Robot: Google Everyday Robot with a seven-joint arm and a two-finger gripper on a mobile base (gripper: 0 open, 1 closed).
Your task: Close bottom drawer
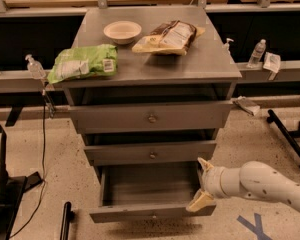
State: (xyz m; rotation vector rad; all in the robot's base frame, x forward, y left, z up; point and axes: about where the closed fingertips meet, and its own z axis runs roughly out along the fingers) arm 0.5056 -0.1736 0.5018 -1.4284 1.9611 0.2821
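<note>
The bottom drawer (pixel 150 215) of the grey cabinet is pulled far out, its slim front low in the view and its inside empty. My gripper (pixel 202 184) comes in from the right on a white arm and sits at the drawer's right front corner, just above the front panel. One cream finger (pixel 200 201) points down at the drawer's edge, the other (pixel 205 164) points up. The fingers are spread apart and hold nothing.
The middle drawer (pixel 151 152) and top drawer (pixel 151 116) are slightly out. On the cabinet top (pixel 210 66) lie a green bag (pixel 84 62), a white bowl (pixel 122 31) and a brown snack bag (pixel 171 35). Bottles stand on side ledges. A black stand (pixel 0 194) is at left.
</note>
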